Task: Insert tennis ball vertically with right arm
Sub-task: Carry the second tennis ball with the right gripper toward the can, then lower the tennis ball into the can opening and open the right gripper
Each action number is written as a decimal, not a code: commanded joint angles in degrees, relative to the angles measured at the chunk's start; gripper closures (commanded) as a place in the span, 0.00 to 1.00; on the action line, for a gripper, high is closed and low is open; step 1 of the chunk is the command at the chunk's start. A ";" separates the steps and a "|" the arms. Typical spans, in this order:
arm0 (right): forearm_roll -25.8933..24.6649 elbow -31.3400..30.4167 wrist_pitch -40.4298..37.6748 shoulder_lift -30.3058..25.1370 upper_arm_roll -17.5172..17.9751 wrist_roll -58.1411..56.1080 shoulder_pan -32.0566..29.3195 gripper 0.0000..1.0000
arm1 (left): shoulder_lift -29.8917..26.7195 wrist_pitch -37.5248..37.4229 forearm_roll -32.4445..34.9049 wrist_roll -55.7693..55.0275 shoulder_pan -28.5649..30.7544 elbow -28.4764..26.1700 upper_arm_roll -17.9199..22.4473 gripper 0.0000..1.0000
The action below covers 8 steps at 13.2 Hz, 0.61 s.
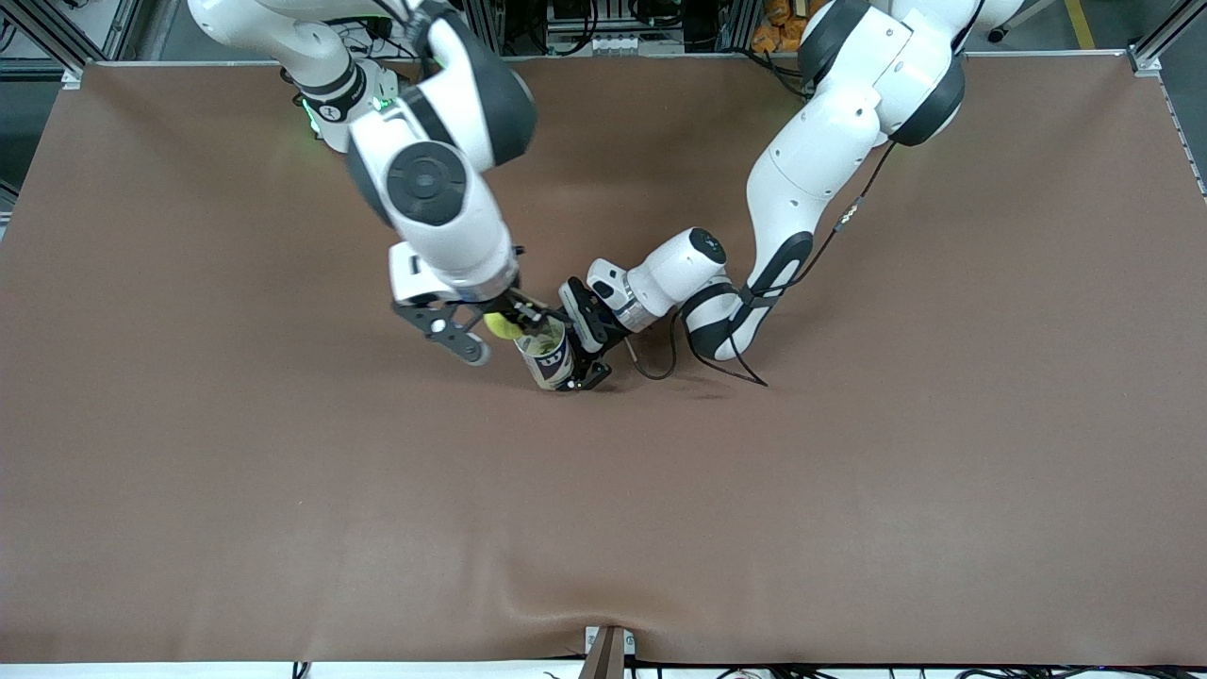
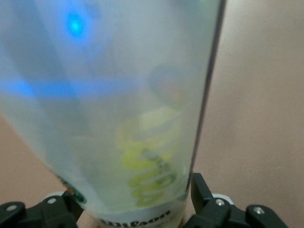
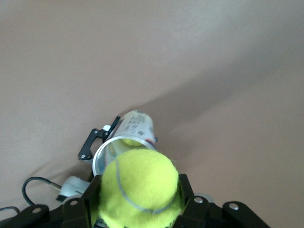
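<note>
A clear plastic tennis ball can is held tilted over the brown table near its middle, its open mouth up. My left gripper is shut on the can's lower part and fills the left wrist view with it. My right gripper is shut on a yellow-green tennis ball and holds it over the can's rim, slightly toward the right arm's end. In the right wrist view the ball sits between the fingers, just above the can's mouth. Another ball shows inside the can.
The brown cloth-covered table spreads all around. A black cable loops on the table by the left wrist. A small bracket sits at the table's near edge.
</note>
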 commanded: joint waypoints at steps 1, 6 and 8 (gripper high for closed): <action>0.55 2.25 0.96 2.54 -0.85 2.96 1.12 1.00 | 0.47 0.88 0.91 -0.88 -0.14 0.69 -0.11 0.08; 0.55 2.16 1.23 3.51 -0.85 2.97 1.39 0.79 | 0.55 0.88 0.73 -0.88 -0.14 0.69 -0.02 0.07; 0.64 2.16 2.02 3.69 -0.85 3.23 1.12 0.00 | 0.55 0.88 0.73 -0.88 -0.14 0.69 -0.02 0.07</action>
